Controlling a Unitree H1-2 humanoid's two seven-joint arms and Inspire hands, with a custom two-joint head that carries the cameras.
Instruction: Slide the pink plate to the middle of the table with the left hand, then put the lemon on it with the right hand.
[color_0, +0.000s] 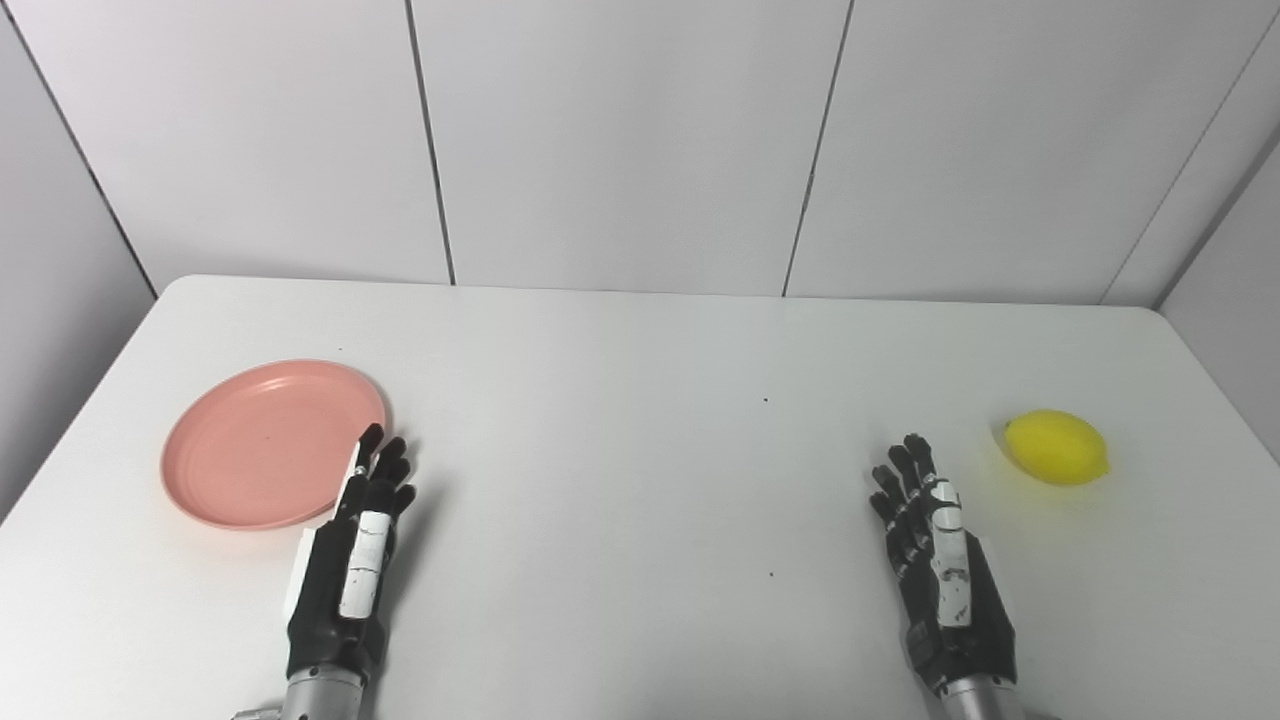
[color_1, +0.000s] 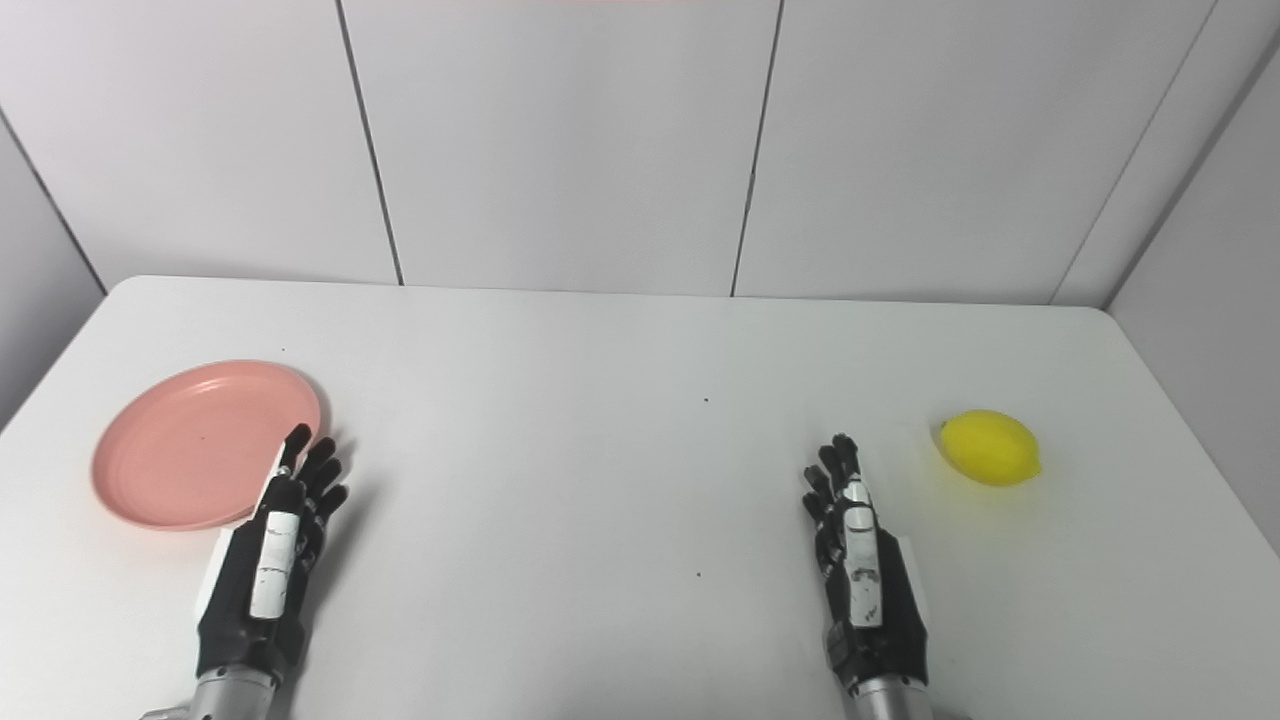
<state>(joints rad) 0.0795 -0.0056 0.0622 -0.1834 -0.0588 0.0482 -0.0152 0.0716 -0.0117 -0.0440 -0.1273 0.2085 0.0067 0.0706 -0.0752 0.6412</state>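
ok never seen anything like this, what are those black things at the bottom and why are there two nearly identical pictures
The black things are a humanoid robot's two mechanical hands, reaching in from the bottom edge. The two pictures come from two cameras side by side on its head, so they show one scene from slightly different spots. On the white table lie a pink plate at the left and a yellow lemon at the right. The left hand reaches the plate's near right edge, fingers stretched out; whether it touches is unclear. The right hand is open too, short of the lemon. Neither holds anything.

Left robot hand (color_0: 352, 545) and right robot hand (color_0: 940, 560) extended, empty.
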